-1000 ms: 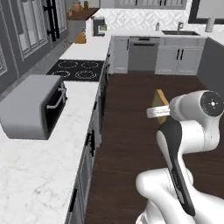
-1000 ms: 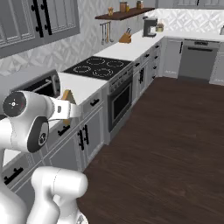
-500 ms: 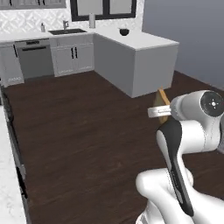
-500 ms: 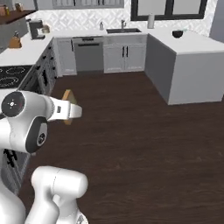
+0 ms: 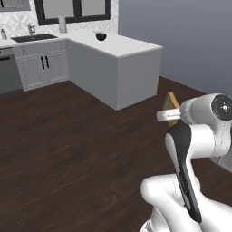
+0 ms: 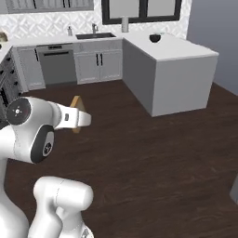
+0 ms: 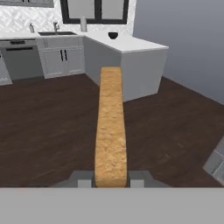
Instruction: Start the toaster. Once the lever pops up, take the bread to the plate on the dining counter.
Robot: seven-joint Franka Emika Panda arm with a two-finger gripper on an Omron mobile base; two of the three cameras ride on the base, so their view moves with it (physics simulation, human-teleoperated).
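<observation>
Open dark wood floor (image 5: pixel 68 149) spreads ahead of the gripper (image 7: pixel 111 181), whose jaws clamp the bread (image 7: pixel 110 127) edge-on. The white counter peninsula (image 6: pixel 181 74), bearing a dark bowl (image 6: pixel 155 38), blocks the way ahead. Grey cabinets (image 6: pixel 88 65) and a dishwasher (image 6: pixel 58 67) close the far wall.

A dark brown plank floor (image 6: pixel 153 148) spreads across the room. A white-topped peninsula table (image 6: pixel 181 49) with plain grey sides juts out over it, a small dark bowl (image 6: pixel 155 38) standing on its top. Left of the peninsula run grey cabinets (image 6: pixel 97 65) with black handles, a dishwasher front (image 6: pixel 58 69) and a dark sink (image 6: pixel 95 35) with a faucet. Above the sink is a black-framed window (image 6: pixel 142 10) set in a patterned white backsplash (image 6: pixel 42 23). Right of the peninsula stands a plain grey-blue wall (image 5: pixel 195 41).
</observation>
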